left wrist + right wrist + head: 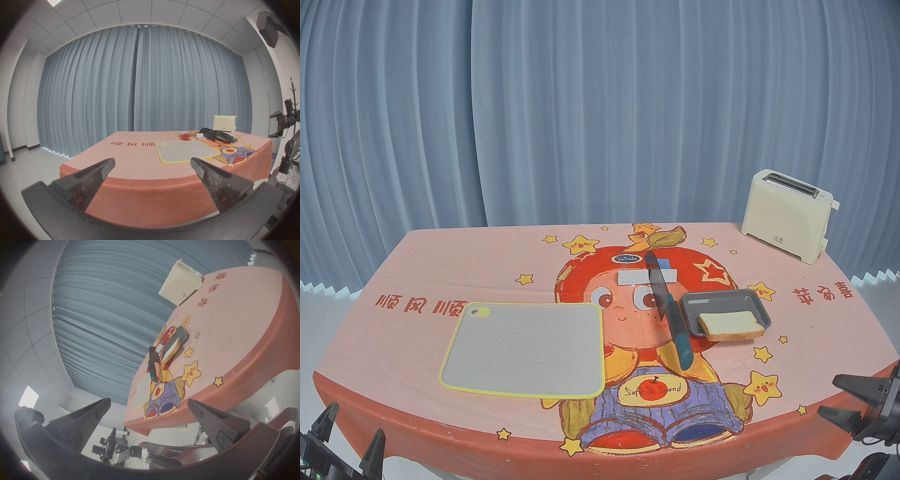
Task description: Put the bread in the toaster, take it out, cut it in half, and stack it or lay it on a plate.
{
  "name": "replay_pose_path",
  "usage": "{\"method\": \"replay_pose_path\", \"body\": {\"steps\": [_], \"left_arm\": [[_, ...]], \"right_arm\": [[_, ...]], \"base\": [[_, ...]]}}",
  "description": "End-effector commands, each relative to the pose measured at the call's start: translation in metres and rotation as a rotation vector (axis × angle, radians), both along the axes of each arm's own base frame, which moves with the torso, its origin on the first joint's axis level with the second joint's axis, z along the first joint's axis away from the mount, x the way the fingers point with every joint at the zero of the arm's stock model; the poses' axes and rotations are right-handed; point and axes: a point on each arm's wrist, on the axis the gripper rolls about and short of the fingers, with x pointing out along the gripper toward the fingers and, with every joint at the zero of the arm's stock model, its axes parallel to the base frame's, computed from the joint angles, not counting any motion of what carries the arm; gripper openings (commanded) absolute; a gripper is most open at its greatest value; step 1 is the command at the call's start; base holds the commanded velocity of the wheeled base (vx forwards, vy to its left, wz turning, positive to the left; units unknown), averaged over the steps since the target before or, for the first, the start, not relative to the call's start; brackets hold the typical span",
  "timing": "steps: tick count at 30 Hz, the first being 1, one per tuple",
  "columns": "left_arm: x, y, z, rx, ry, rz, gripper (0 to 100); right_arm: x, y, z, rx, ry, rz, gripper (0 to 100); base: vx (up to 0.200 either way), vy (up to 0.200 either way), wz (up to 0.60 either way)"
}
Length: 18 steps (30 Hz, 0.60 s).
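Observation:
A slice of bread point(731, 325) lies on a grey plate point(737, 298) at the table's right of centre. The cream toaster point(787, 215) stands at the far right corner, its slots empty. Left of the plate lies a knife point(670, 310) with a teal handle. A grey cutting board point(525, 350) with a yellow rim sits front left. My left gripper point(355, 420) hangs open below the table's front left edge. My right gripper point(828, 394) stands open off the front right edge. Both grippers point(152, 164) point(149, 403) hold nothing.
The knife's blade rests on a small white holder point(640, 277) at mid table. A pink printed cloth point(425, 275) covers the table and hangs over its edges. A blue curtain point(581, 112) closes off the back. Bare cloth lies between plate and toaster.

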Motion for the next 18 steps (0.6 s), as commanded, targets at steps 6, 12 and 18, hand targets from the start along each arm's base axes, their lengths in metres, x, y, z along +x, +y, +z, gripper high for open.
{"method": "replay_pose_path", "body": {"steps": [6, 12, 18], "left_arm": [[0.001, 0.000, -0.005, 0.001, 0.018, 0.000, 100], [0.001, 0.000, -0.005, 0.001, 0.018, 0.000, 100], [0.001, 0.000, -0.005, 0.001, 0.018, 0.000, 100]], "right_arm": [[0.014, 0.005, -0.002, 0.009, 0.059, -0.018, 100], [0.019, 0.007, -0.005, 0.007, 0.078, -0.020, 100], [0.027, 0.010, -0.014, -0.004, 0.103, -0.020, 100]], "base": [[0.000, 0.000, 0.00], [0.000, 0.000, 0.00], [0.000, 0.000, 0.00]]}}
